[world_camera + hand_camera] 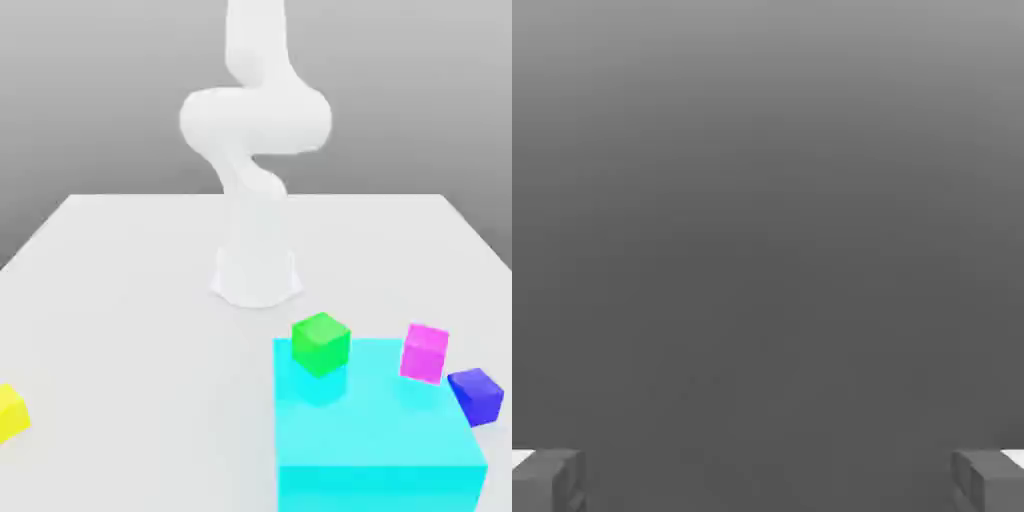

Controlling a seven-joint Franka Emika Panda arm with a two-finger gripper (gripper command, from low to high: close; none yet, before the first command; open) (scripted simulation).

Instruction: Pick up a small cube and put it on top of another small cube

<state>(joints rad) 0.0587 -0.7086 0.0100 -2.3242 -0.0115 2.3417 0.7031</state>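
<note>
One small cube (475,397) — dark blue, tilted, flat-faced.

Behind your pale, evenly lit worktop (130,320), a plain grey backdrop (100,100) darkens downward toward its far edge.

Large block, cyan (375,410), one, on a pale surface (150,340), near the exterior view's right, lower edge cut off by the frame; cube, green (321,343), one, seen against the block's far edge; cube, magenta (424,353), one, tilted, seen against the block's top, toward the exterior view's right; cube, yellow (10,413), one, cut by the exterior view's left edge
</note>
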